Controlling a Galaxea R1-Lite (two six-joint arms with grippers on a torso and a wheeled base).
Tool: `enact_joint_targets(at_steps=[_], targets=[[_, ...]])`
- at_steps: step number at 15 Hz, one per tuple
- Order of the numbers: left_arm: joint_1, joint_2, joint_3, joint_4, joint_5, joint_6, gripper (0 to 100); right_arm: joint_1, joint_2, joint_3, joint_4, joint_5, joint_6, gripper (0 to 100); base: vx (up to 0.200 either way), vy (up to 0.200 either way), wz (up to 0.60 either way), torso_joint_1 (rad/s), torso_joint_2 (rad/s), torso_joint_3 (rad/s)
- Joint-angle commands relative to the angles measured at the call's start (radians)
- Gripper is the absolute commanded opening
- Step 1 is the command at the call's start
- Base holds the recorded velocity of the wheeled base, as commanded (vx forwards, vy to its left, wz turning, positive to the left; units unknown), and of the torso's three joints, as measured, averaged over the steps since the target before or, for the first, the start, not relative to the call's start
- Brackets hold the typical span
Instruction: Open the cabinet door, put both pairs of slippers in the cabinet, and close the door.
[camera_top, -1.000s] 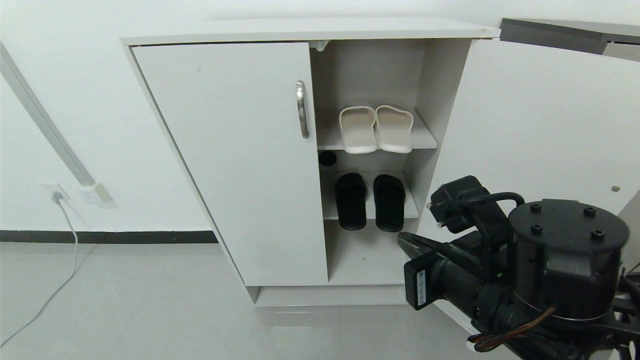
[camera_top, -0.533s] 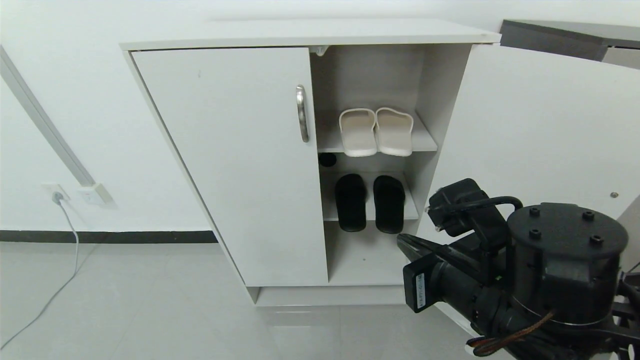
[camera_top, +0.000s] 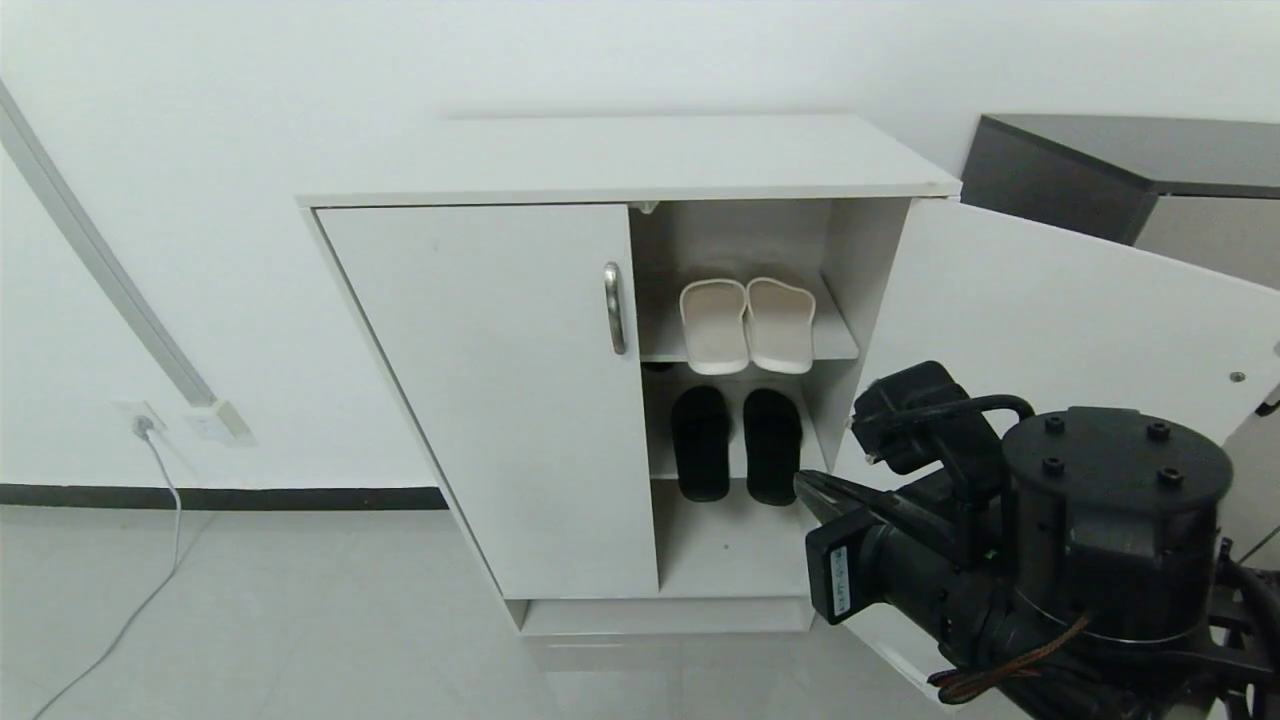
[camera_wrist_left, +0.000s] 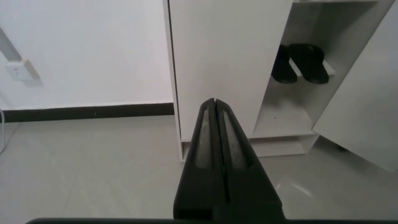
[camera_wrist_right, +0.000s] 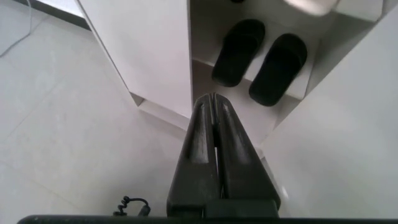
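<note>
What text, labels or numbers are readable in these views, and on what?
Nothing can be read.
One white label on the right arm: print too small to read.
No print visible on the cabinet, white slippers, black slippers or wall socket.

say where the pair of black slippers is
Head view: the black slippers sit on the lower shelf in the open right half of the white cabinet, just below the cream slippers.
</note>
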Motion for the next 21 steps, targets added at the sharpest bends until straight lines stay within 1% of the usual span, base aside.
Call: enact_joint_targets(at_steps=[1, 11, 21], targets=[[0.001, 0.001, 0.0, -0.001, 0.0, 0.0, 0, 0.0, 0.001, 0.0, 0.0, 0.0, 0.001, 0, 0.0, 0.0, 0.0, 0.129, -0.47, -0.339], [0.0, 0.001, 0.0, -0.001, 0.0, 0.0, 0, 0.0, 0.001, 0.001, 0.0, 0.0, -0.001, 0, 0.0, 0.0, 0.0, 0.168, -0.48, -0.318], [0.001, 0.001, 0.0, -0.001, 0.0, 0.0, 0, 0.0, 0.002, 0.003, 0.0, -0.003, -0.001, 0, 0.0, 0.0, 0.0, 0.233, -0.55, -0.32]])
